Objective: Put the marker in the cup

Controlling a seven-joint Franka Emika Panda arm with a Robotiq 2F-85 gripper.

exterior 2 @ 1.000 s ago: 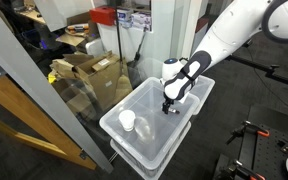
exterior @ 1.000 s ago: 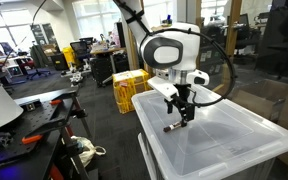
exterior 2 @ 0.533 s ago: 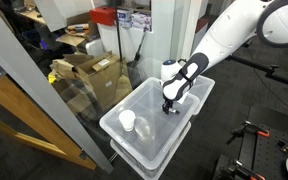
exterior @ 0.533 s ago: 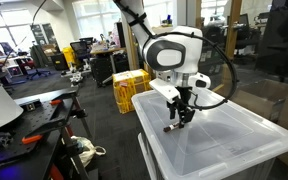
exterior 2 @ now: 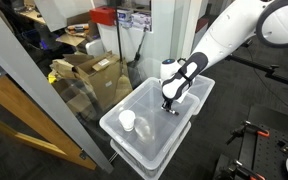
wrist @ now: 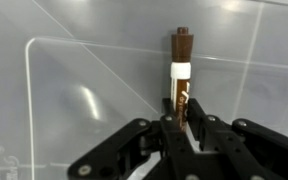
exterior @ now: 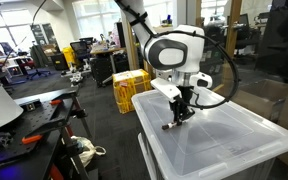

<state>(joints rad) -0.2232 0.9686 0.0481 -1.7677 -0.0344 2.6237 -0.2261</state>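
Barely shifted in the last second: lowered slightly to the marker [wrist: 181,70]. Pinched by lower end in gripper [wrist: 184,120], fingers nearly closed on it, centre frame, low over bin lid [exterior: 229,140]; touching or not, cannot tell. Grasp done; carry and drop left. Cup [exterior 2: 128,121] well apart, lower left of centre. Arm [exterior 2: 224,40] reaching down from upper right, wrist pointed down.

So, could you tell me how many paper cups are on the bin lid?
1. The cup stands near one end of the bin lid, away from the gripper holding the marker; the arm hides a little of the lid.
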